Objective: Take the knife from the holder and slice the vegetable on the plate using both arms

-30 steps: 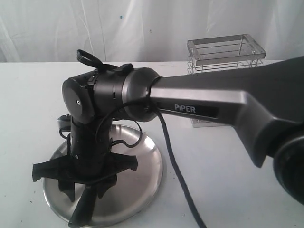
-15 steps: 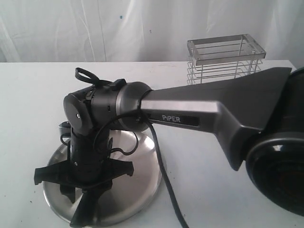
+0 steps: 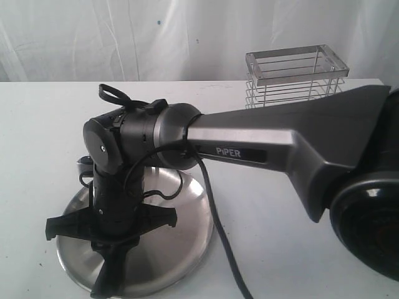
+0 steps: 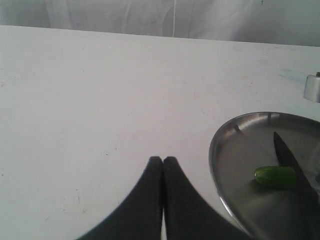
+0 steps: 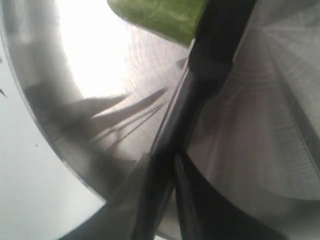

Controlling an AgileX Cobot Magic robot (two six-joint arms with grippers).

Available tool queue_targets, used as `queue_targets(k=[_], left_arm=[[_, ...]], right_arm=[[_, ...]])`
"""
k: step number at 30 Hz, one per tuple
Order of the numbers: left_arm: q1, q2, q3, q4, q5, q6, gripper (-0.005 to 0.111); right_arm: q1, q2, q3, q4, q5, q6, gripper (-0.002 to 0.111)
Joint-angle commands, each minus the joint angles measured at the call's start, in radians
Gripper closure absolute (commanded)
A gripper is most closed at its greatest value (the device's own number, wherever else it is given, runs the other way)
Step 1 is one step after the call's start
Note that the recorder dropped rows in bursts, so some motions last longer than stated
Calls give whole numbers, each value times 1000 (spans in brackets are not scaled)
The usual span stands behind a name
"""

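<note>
On the white desk (image 3: 43, 124), in front of a white cloth backdrop (image 3: 187, 37), the tall rectangular holder of shiny steel wire (image 3: 296, 68) stands at the far side. Its lower part is covered by the long grey link of the right arm (image 3: 280, 140). This arm reaches across from the right side and bends down at the wrist, so it blocks most of my exterior view of the large round stainless-steel plate (image 3: 187, 249). From there I see the knife's black handle, but not the vegetable. A small silvery cylinder (image 4: 312, 87) is part of the right arm's wrist. In the left wrist view the small glossy green vegetable (image 4: 274, 176) lies on the plate. The slim knife with the dark pointed blade (image 4: 289, 159) is right next to it, but I cannot say whether they touch. The right fingers (image 3: 110, 271) point straight down over the near part of the plate. In the right wrist view they are drawn close together on both sides of the black knife (image 5: 197, 95), and it looks to me that they grip it. The knife runs from them toward the vegetable (image 5: 160, 15), which is at the edge of that picture. The left fingers (image 4: 163, 170) are pressed fully together with nothing between them. They hover well above the bare desk, near the plate's rim (image 4: 220, 145) but apart from it.
</note>
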State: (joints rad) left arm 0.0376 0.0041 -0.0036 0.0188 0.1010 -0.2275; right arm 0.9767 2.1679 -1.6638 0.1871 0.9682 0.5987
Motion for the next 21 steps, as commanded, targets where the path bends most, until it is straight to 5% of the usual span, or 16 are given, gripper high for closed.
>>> queue_targets(k=[1, 9, 14, 21], left_arm=[[-4, -4, 4, -8, -2, -1, 107], [-4, -4, 4, -8, -2, -1, 107], [-4, -4, 4, -8, -2, -1, 107], [-4, -4, 4, -8, -2, -1, 107]], right_arm=[[2, -33, -3, -103, 86, -16, 104], [0, -42, -3, -89, 48, -25, 94], [0, -33, -3, -46, 22, -56, 54], [0, -2, -3, -1, -64, -56, 50]])
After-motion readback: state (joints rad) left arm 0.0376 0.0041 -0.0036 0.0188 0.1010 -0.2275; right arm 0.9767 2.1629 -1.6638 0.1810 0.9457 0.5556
